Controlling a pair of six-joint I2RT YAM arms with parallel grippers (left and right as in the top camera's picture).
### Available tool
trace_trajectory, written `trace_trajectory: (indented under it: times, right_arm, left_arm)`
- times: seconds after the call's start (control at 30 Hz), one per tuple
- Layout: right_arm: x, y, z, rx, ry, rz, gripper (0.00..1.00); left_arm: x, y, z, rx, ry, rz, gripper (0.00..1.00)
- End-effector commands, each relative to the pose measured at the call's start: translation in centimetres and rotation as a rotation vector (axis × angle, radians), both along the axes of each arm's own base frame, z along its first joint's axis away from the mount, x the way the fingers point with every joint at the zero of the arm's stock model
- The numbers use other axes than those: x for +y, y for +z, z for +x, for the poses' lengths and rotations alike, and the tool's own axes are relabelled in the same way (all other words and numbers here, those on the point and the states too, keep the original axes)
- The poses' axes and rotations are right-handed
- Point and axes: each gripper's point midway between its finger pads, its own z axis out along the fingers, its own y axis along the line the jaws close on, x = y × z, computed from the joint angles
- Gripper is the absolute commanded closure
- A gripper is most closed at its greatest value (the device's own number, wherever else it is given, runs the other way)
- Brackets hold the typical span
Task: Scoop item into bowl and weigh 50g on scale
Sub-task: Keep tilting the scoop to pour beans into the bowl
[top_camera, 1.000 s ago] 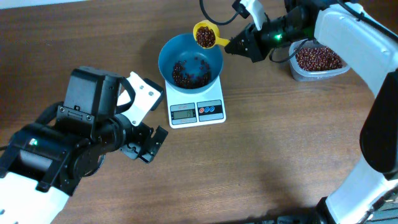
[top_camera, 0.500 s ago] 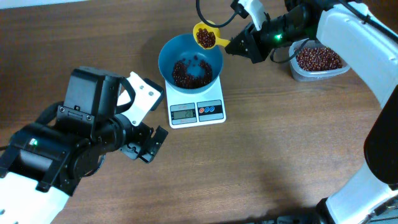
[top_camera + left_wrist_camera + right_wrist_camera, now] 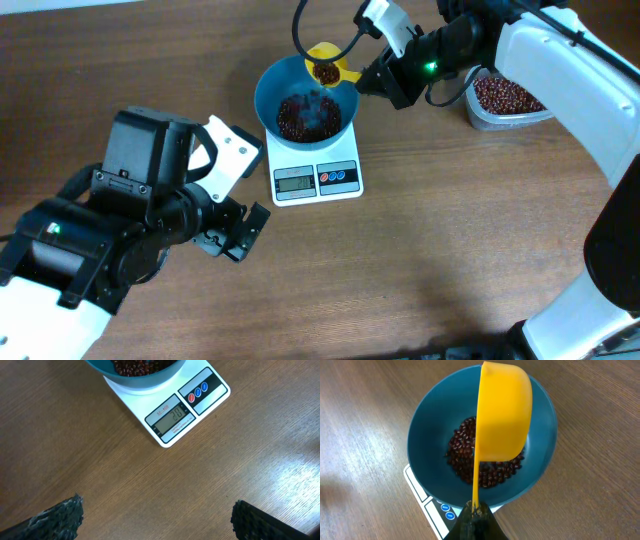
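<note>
The teal-blue bowl [image 3: 345,105] stands on the white scale [image 3: 300,183] and holds a heap of dark red-brown beans [image 3: 303,116]. My right gripper [image 3: 375,78] is shut on the handle of a yellow scoop [image 3: 325,62], tilted on its side over the bowl's far rim with a few beans still in it. In the right wrist view the scoop [image 3: 502,415] hangs over the bowl [image 3: 427,430] and beans [image 3: 465,452]. My left gripper [image 3: 236,233] is open and empty above the table, front left of the scale [image 3: 172,417].
A clear plastic tub [image 3: 480,113] with more beans [image 3: 505,95] stands at the right, behind my right arm. The scale's display [image 3: 172,415] is lit. The left arm's bulk fills the table's front left.
My right gripper rolled the scoop over the bowl. Beans have fallen from it, and the heap in the bowl has grown. The left arm has not moved.
</note>
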Motion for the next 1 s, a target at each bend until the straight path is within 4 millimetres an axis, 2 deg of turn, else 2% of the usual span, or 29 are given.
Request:
trace_trajectory:
  times: [0.0,0.17,0.33,0.37,0.4,0.47,0.53,0.6,0.67,0.7,0.8,0.97]
  right_arm:
    - [0.3,1.4,0.0,-0.046,0.015,-0.003,0.96]
    - [0.7,1.7,0.3,-0.067,0.022,0.002,0.96]
    - [-0.1,1.0,0.9,-0.08,-0.009,-0.054,0.96]
    - [0.0,1.2,1.2,-0.094,-0.01,-0.053,0.96]
    - [0.9,2.2,1.2,-0.116,0.019,0.011,0.96]
    - [0.5,1.7,1.4,-0.111,0.004,-0.018,0.96]
    - [1.5,2.5,1.1,-0.112,0.039,0.045,0.96]
    - [1.3,2.3,1.0,-0.104,0.034,0.035,0.96]
    - [2.3,2.8,0.5,-0.105,0.069,0.082,0.96]
    - [1.9,2.3,0.7,-0.101,0.052,0.046,0.96]
    - [2.6,2.5,0.3,-0.1,0.07,0.059,0.96]
    - [1.8,1.7,0.3,-0.085,0.044,0.005,0.96]
  left_arm:
    - [-0.1,-0.2,0.0,0.004,-0.015,0.001,0.02]
    - [-0.1,-0.2,0.0,0.004,-0.015,0.001,0.02]
    - [-0.1,-0.2,0.0,0.004,-0.015,0.001,0.01]
    - [-0.1,-0.2,0.0,0.004,-0.015,0.001,0.02]
    - [-0.1,-0.2,0.0,0.004,-0.015,0.001,0.02]
    - [-0.1,-0.2,0.0,0.004,-0.015,0.001,0.02]
    - [-0.1,-0.2,0.0,0.004,-0.015,0.001,0.02]
    - [-0.1,-0.2,0.0,0.004,-0.015,0.001,0.01]
    - [-0.1,-0.2,0.0,0.004,-0.015,0.001,0.02]
    - [-0.1,-0.2,0.0,0.004,-0.015,0.001,0.02]
    - [-0.1,-0.2,0.0,0.004,-0.015,0.001,0.02]
    - [-0.1,-0.2,0.0,0.004,-0.015,0.001,0.02]
